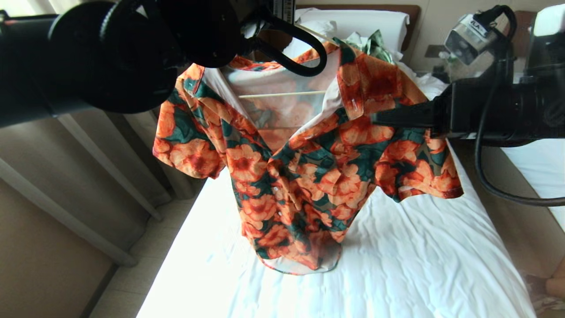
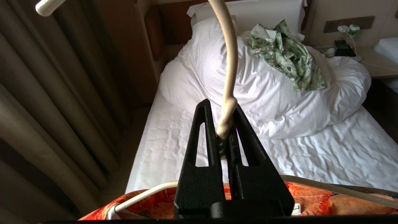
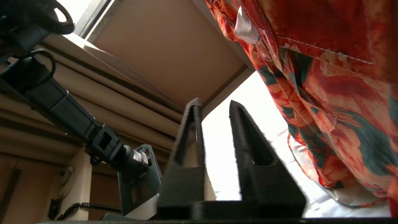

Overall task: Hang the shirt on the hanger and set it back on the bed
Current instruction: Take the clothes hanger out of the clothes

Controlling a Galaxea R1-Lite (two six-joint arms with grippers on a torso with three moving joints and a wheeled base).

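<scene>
Left pincer clamped on twisted neck of thin cream-white wire hanger, holding orange-flower teal-leaf short-sleeved shirt draped above white-sheeted bed, hem brushing the sheet. Shirt looks light, floppy, likely slippery; grip the stiff neck. Right pincer slightly apart, empty, beside shirt. Only left wrist view shows the clamp.

To your left, heavy brown curtains hang down to a pale tiled floor. At the far end a dark wooden headboard stands against a beige wall. To the far right, a bedside table holds a dark device and a white cable, and beyond it a second white bed shows partly. Daylight falls bright across the sheets.
</scene>
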